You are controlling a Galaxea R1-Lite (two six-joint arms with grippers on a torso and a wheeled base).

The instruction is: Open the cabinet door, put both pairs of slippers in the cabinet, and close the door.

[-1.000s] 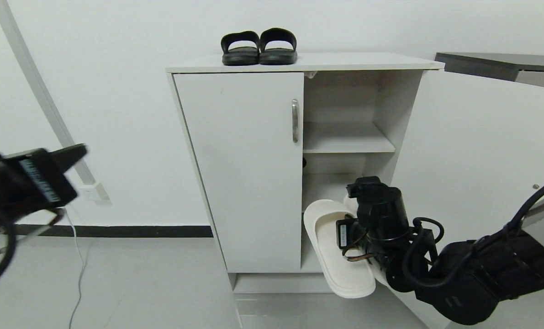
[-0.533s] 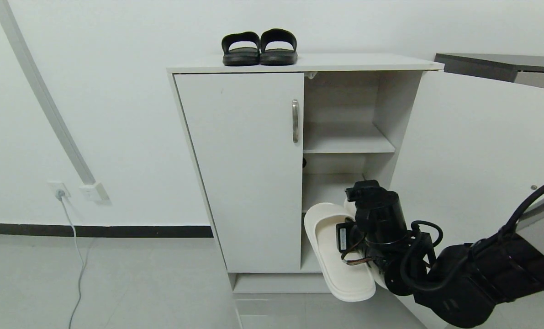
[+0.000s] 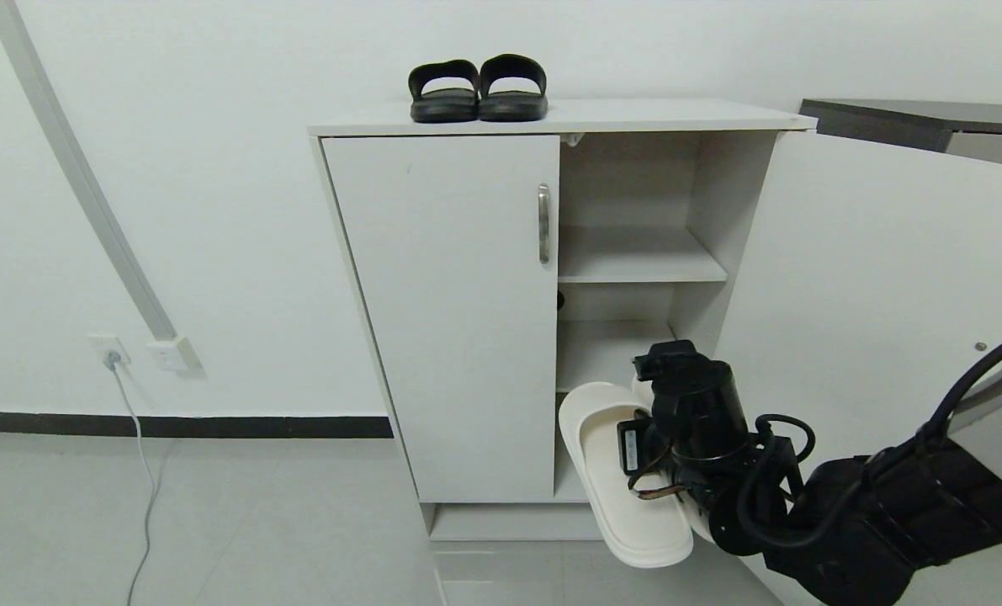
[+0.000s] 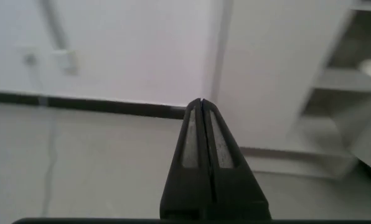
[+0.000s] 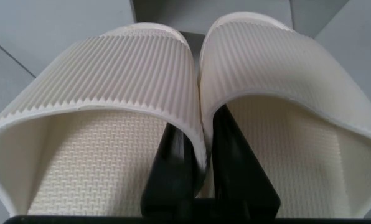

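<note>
Left gripper (image 4: 201, 109): fingers pressed flat together with nothing between them; bare floor (image 4: 79, 168) lies beyond the tips.
Black slippers (image 3: 477, 88): side by side on top of the cabinet (image 3: 442, 337), well above the right fingers.
White slippers (image 3: 627, 497): tilted, at the mouth of the lower compartment.
Right gripper (image 5: 202, 127): fingers clamped on the pair's touching straps, one finger inside each slipper.
Open door (image 3: 871, 269): swung out just right of those fingers.

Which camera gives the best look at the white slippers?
Right wrist view: both white slippers close up, straps pinched by the right gripper. Head view: one lengthwise, the other mostly behind the arm. Left wrist view: perhaps a blurred edge.
</note>
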